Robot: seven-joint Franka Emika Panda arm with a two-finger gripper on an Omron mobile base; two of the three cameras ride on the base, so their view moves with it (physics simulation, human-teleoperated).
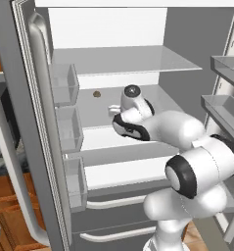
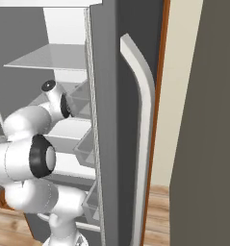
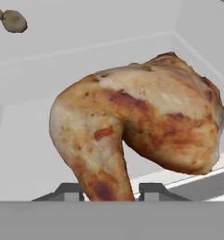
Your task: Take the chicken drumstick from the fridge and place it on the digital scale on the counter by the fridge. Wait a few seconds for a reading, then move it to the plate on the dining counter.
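The chicken drumstick (image 3: 141,117), golden-brown with orange patches, looms very close in the hand view. Its narrow leg end runs down between my two dark fingertips (image 3: 69,190). My gripper (image 3: 111,190) is shut on that leg end, with the fingers against both of its sides. Behind it are the white back wall and a shelf of the open fridge (image 1: 123,61). In the left base view my arm reaches into the fridge at middle-shelf height, and the hand (image 1: 130,100) hides the drumstick. The scale, the plate and the dining counter are out of view.
A smaller dark brown lump (image 1: 96,93) lies further back on the same shelf (image 3: 12,21). Clear door bins (image 1: 64,83) line the left door, and more bins (image 1: 226,68) hang on the right. The right door (image 2: 107,120) with its long handle (image 2: 143,144) stands close beside the arm.
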